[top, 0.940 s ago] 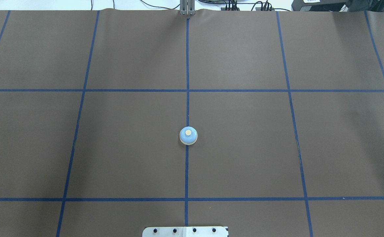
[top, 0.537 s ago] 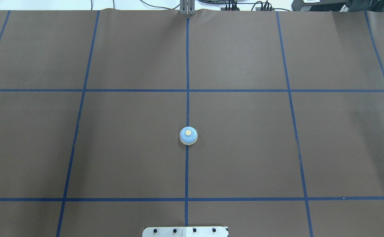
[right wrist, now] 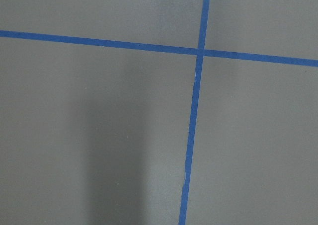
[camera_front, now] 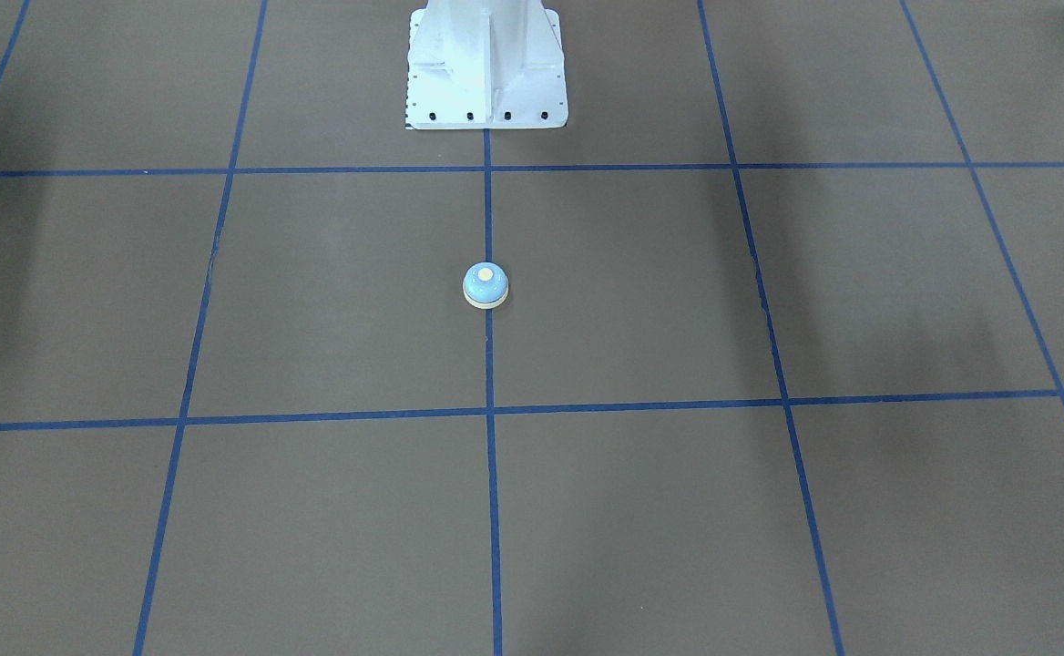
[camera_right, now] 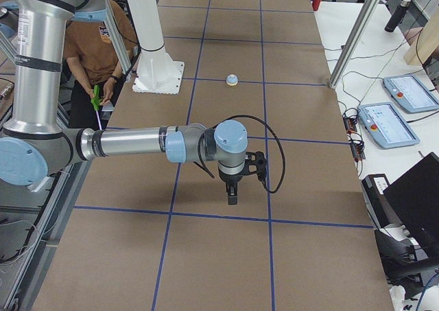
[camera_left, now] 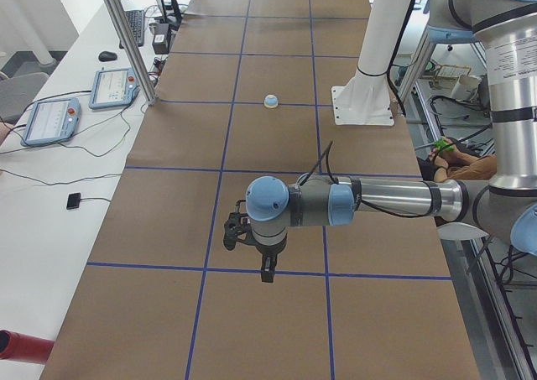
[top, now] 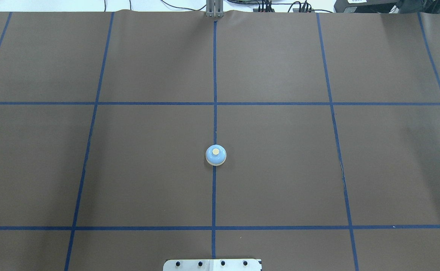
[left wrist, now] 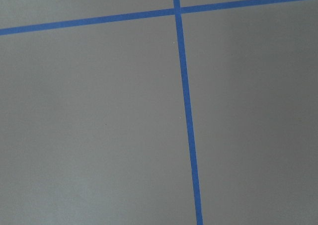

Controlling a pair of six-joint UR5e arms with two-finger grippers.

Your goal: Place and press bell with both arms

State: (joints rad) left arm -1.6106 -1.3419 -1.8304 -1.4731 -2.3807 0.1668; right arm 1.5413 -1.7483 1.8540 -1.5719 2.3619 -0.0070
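The light-blue bell (top: 216,155) with its cream button stands upright on the centre blue tape line of the brown table; it also shows in the front-facing view (camera_front: 485,284), the left view (camera_left: 272,101) and the right view (camera_right: 232,80). No gripper is near it. My left gripper (camera_left: 267,271) hangs over the table's left end, fingers pointing down, far from the bell. My right gripper (camera_right: 233,196) hangs the same way over the right end. I cannot tell whether either is open or shut. Both wrist views show only bare table and tape.
The white bolted pedestal (camera_front: 486,73) stands at the robot's side of the table, behind the bell. A person (camera_right: 103,57) sits beside the robot. Teach pendants (camera_left: 113,86) lie on the white side table across from the robot.
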